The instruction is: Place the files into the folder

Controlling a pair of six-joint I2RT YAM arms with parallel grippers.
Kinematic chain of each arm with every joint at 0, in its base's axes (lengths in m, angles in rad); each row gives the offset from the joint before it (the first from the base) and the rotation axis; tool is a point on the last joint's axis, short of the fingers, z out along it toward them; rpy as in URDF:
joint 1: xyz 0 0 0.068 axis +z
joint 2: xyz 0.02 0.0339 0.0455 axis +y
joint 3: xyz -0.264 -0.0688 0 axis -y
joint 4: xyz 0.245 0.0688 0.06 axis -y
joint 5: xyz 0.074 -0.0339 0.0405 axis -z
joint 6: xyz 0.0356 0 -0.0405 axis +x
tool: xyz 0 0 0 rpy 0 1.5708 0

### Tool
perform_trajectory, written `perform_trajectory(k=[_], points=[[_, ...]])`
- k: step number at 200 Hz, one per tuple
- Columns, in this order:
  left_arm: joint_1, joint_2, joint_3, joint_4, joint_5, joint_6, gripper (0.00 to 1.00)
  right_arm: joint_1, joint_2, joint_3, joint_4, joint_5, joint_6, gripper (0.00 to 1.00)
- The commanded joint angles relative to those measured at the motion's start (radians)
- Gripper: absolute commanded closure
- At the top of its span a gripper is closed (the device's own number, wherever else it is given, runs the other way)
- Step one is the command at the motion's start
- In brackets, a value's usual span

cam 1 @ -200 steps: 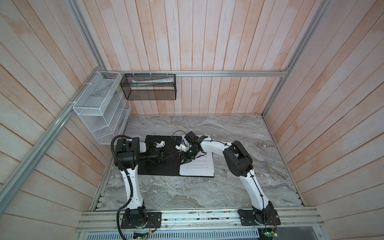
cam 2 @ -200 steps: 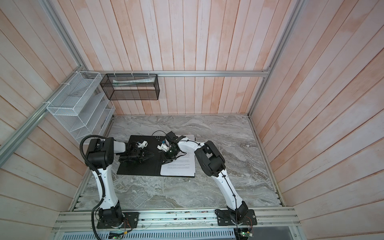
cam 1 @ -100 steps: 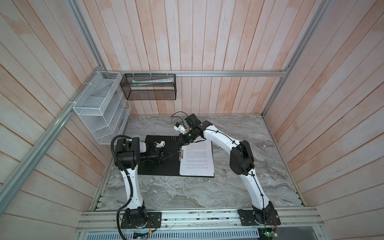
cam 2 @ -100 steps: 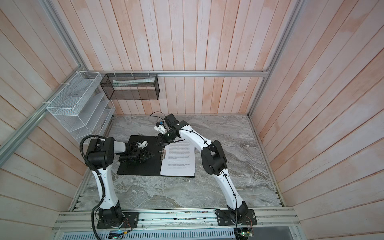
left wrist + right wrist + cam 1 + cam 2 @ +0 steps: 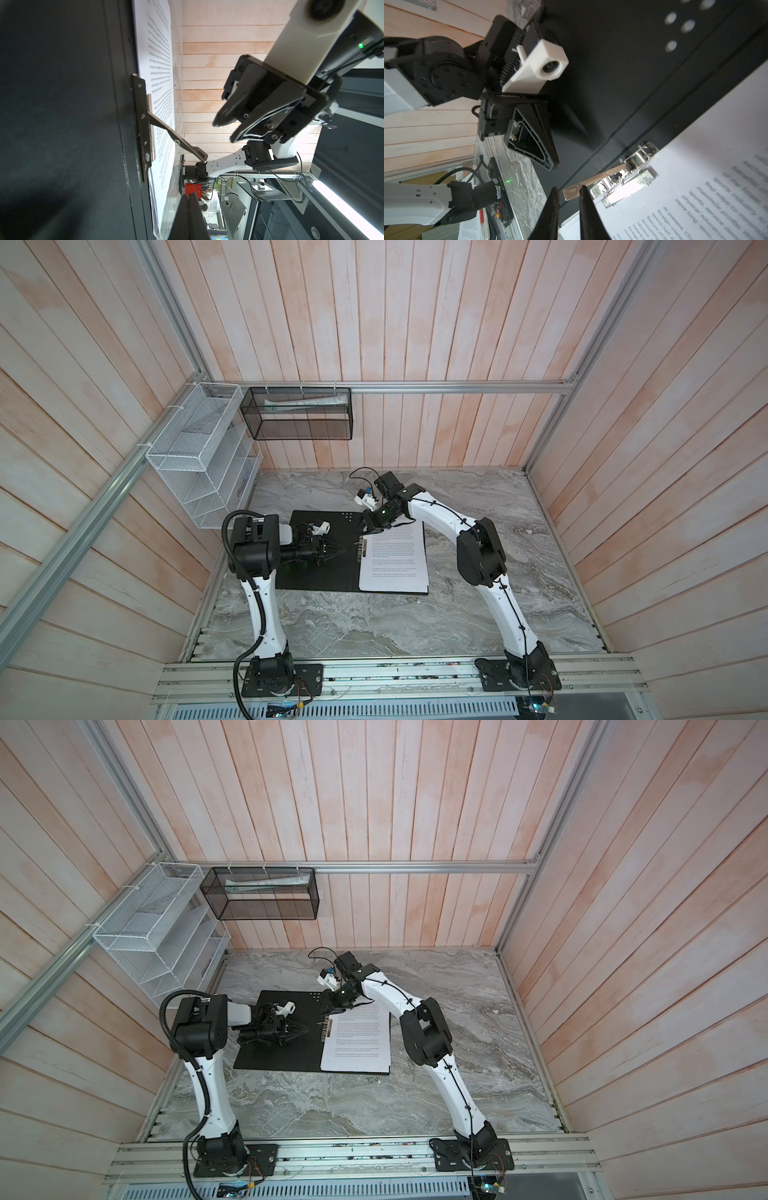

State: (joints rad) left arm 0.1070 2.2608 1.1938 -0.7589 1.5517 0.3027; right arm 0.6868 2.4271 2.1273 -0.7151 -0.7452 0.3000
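Files [image 5: 395, 562], i.e. loose white paper sheets w/ dense small black print, are lying flat on the right half of the thin folder [image 5: 332, 581], which is spread open black-inside-up on the grey marble-look bench [image 5: 374, 626]. Sheets' left edge sits right at the metal spine clip [image 5: 143, 128], and its flat metal lever [image 5: 176, 141] is tilted up off the paper. Right hand [image 5: 224, 131] hovers near the lever's free end but apart from it, fingers [image 5: 589, 212] only a small gap apart, nothing in them afaict. Left hand [image 5: 337, 549] is over the bare left half of the folder, pointing at the clip, its fingers pinched fully together w/ nothing between; can't tell if the tip touches the black surface. White wire mesh rack [image 5: 199, 464] and black mesh basket [image 5: 299, 414] hang on the wood walls, well away from both arms.
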Motion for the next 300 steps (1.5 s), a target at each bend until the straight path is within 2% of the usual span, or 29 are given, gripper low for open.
perform_trajectory(k=[1, 50, 71, 113, 145, 177, 213, 300], points=[[0.007, 0.092, -0.034, -0.004, -0.108, 0.015, 1.00, 0.013, 0.009, -0.049, 0.040, -0.032, 0.012, 0.81], [0.006, 0.092, -0.036, -0.005, -0.107, 0.016, 1.00, 0.033, 0.006, -0.105, 0.050, -0.040, 0.006, 0.81], [0.006, 0.093, -0.034, -0.006, -0.107, 0.015, 1.00, 0.033, -0.006, -0.112, 0.049, -0.017, 0.001, 0.81], [0.006, 0.093, -0.033, -0.008, -0.107, 0.017, 1.00, 0.011, -0.010, -0.018, 0.018, 0.084, 0.011, 0.81], [0.006, 0.095, -0.030, -0.013, -0.107, 0.019, 1.00, -0.003, 0.018, 0.057, 0.025, 0.075, 0.034, 0.81], [0.006, 0.098, -0.027, -0.016, -0.105, 0.022, 1.00, 0.000, 0.052, 0.098, 0.034, -0.002, 0.054, 0.82], [0.007, 0.113, -0.013, -0.055, -0.097, 0.054, 1.00, 0.018, 0.061, 0.060, 0.024, -0.059, 0.039, 0.82], [0.008, 0.114, -0.011, -0.063, -0.096, 0.065, 1.00, 0.052, 0.012, -0.083, -0.006, 0.003, 0.002, 0.85]])
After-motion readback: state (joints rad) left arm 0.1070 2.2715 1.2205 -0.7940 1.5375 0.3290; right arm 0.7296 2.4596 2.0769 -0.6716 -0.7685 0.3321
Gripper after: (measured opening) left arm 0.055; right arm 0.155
